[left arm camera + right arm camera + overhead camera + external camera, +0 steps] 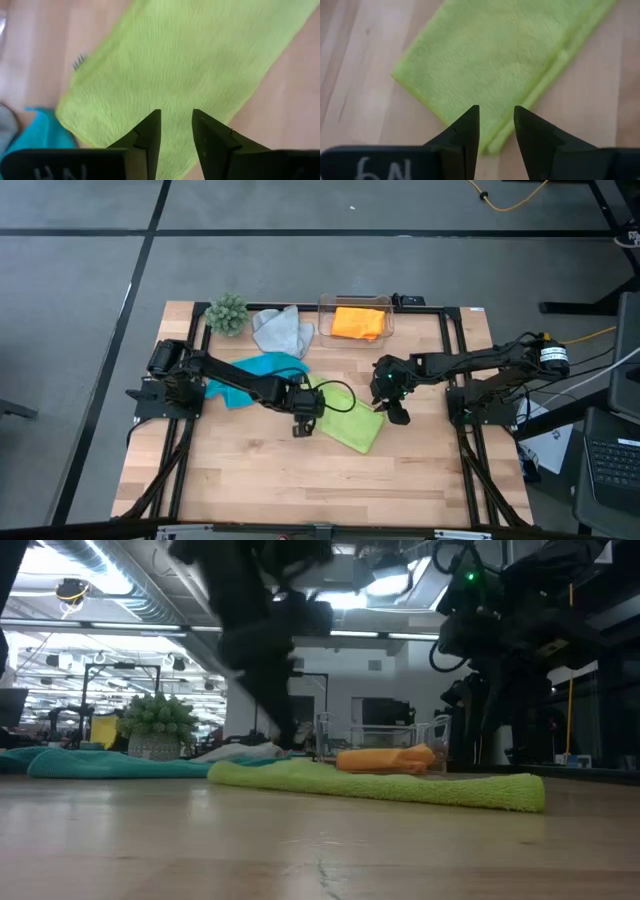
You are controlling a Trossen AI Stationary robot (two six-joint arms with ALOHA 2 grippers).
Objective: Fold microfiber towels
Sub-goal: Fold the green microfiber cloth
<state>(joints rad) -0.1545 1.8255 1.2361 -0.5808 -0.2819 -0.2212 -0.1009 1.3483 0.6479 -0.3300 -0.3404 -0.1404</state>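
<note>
Both claws (left (305, 423), right (391, 406)) hover open over green towel (352, 422).

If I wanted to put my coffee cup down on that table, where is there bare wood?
The wide near strip of the wooden table, in front of the lime green microfiber towel, is bare. The far edge is crowded: small green fuzzy plant, light grey cloth, clear plastic box holding the orange towel.

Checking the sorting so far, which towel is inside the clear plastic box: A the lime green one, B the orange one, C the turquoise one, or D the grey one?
B: the orange towel lies inside the clear plastic box at the table's far edge.
</note>
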